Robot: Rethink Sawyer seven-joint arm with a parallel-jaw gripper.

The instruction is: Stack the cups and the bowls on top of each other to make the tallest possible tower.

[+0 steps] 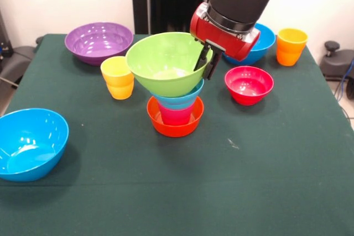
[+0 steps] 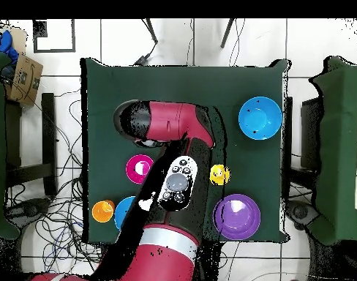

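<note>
No words, numbers, labels or brand marks can be read in either view; the bowls (image 1: 166, 62), the cups (image 1: 117, 77), the red arm (image 1: 238, 4) and the green table cover (image 1: 182, 186) all show plain surfaces; the cardboard box (image 2: 22, 77) at the upper left of the overhead view bears no legible print.
</note>
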